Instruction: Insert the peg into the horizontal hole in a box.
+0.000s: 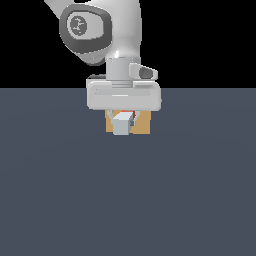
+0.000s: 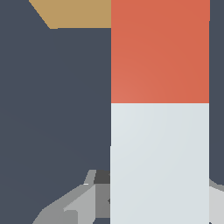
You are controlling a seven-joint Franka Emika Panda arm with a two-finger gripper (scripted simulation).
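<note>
So the end effector [image 1: 123,120] is clamped on the peg [image 1: 121,125], holding it off the worktop [image 1: 128,200] right in front of the box [image 1: 144,125]. In the exterior view you're looking at the peg end-on, pale grey square toward the camera, with a sliver of red-orange showing behind it on the box side. So the red end looks like the leading end, which seems right for going in.

The hole itself I can't see at all. The peg and the white hand body cover the middle of the box face in the exterior view, and the wrist view only catches a tan corner of the box [image 2: 74,13] off to one side of the peg's red part [image 2: 160,50].

That's what worries me. In the wrist view the visible tan bit sits off to the side of the peg rather than straight ahead of it, so I'd guess the peg may not be centred on the hole yet. If it pushes forward like that, the tip probably hits the face, and then either the box gets shoved back or the peg twists in the fingers. The hole is only a bit wider than the peg, so any tilt could jam it on the edge too.
</note>
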